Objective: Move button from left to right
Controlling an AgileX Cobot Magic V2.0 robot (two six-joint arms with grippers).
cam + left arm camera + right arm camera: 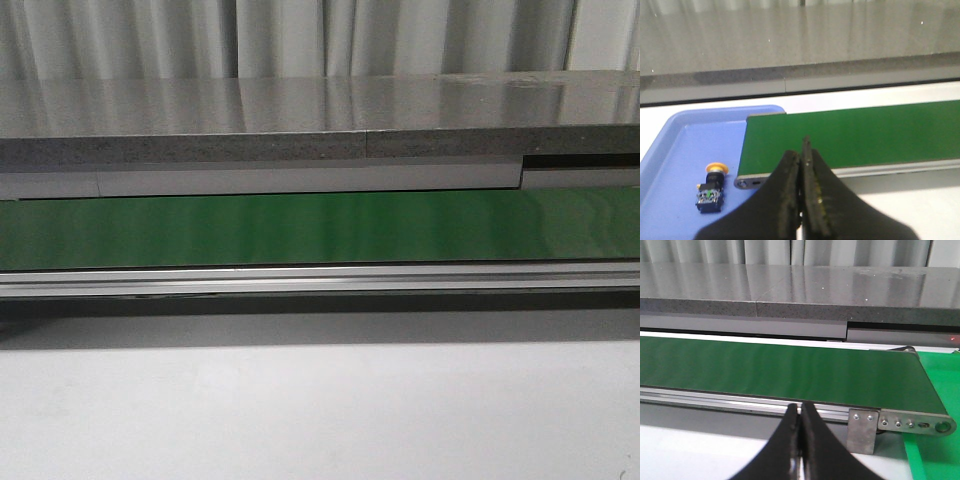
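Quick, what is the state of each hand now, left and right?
Left hand: closed, holding nothing; the button lies apart in the blue tray.
Right hand: closed, empty.

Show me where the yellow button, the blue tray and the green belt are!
button (711,192), left wrist view, on its black body below the yellow cap.
blue tray (675,150), left wrist view, on its bare floor.
green belt (320,228), front view, mid-surface.
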